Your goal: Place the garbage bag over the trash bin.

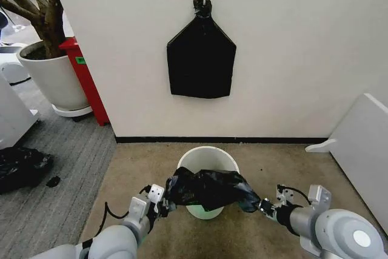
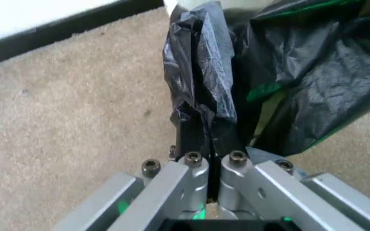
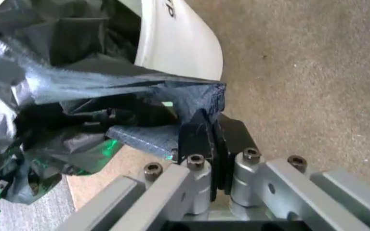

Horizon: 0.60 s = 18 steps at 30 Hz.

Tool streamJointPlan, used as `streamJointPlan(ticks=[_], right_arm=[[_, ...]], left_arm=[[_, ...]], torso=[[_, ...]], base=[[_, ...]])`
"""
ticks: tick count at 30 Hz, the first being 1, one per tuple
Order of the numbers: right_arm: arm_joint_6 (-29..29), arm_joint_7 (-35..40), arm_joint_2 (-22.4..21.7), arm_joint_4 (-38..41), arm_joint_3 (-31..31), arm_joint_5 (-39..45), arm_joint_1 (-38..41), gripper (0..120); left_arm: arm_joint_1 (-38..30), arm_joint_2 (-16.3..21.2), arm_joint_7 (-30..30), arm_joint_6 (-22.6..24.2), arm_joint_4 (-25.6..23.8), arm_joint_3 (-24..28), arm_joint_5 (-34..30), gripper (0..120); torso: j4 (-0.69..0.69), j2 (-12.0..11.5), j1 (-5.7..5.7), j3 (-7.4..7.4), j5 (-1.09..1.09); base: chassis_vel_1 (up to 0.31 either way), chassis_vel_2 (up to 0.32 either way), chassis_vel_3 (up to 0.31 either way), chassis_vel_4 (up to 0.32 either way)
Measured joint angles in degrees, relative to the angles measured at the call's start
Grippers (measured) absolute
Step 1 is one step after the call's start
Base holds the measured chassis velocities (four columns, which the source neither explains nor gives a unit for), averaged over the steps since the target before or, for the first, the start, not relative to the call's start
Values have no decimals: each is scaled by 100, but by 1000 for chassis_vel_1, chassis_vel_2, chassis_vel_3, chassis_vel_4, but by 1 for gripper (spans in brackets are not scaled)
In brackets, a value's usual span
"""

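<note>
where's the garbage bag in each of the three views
Head view: the garbage bag is low in the middle, stretched between the left gripper and right gripper, above the near rim of the trash bin.
Left wrist view: it rises from the shut gripper and spreads to the upper right.
Right wrist view: it covers the left half, one edge pinched in the gripper.
Shared landmark: the cream-white trash bin.

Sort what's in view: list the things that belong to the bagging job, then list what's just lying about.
Belongs to the job:
- garbage bag, stretched between both hands above the bin's near rim
- trash bin on the carpet
- left hand, shut on the bag's edge
- right hand, shut on the opposite edge

Just lying about:
- black knotted bundle hanging on the wall
- plant pot
- dark lumpy bag on the floor
</note>
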Motion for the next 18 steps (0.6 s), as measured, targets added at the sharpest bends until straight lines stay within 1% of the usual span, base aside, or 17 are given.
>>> streamJointPlan(ticks=[1,3,6,7,8,11,14,15,16,18], right_arm=[[0,0,0,0,0,0,0,0],[15,131,-65,187,98,151,-3,0],[75,266,-203,495,246,334,43,0],[120,306,-278,597,297,387,98,0],[120,306,-278,597,297,387,98,0],[228,440,-413,630,385,528,236,0],[327,623,-527,630,470,709,317,0],[340,703,-579,631,520,853,334,0],[340,703,-579,631,520,853,334,0],[329,756,-637,633,636,995,367,0]], left_arm=[[0,0,0,0,0,0,0,0],[-20,100,-7,0,-186,-51,13,0],[-35,236,-9,-16,-402,-279,16,0],[-61,282,8,-31,-504,-456,18,0],[-61,282,8,-31,-504,-456,18,0],[-120,374,94,-33,-695,-957,-51,0],[-119,481,116,56,-948,-1439,-328,0],[-74,572,71,155,-1126,-1666,-571,0],[-74,572,71,155,-1126,-1666,-571,0],[5,687,-56,317,-1276,-1893,-951,0]], torso=[[0,0,0,0,0],[0,0,0,0,0],[0,0,0,0,1],[0,0,0,0,-2],[0,0,0,0,-2],[0,0,0,0,0],[0,0,0,0,0],[0,0,0,0,0],[0,0,0,0,0],[0,0,0,0,1]], base=[[0,0,0,0],[0,0,0,0],[0,0,0,0],[0,0,0,0],[0,0,0,0],[0,0,0,0],[0,0,0,0],[0,0,0,0],[0,0,0,0],[0,0,0,0]])
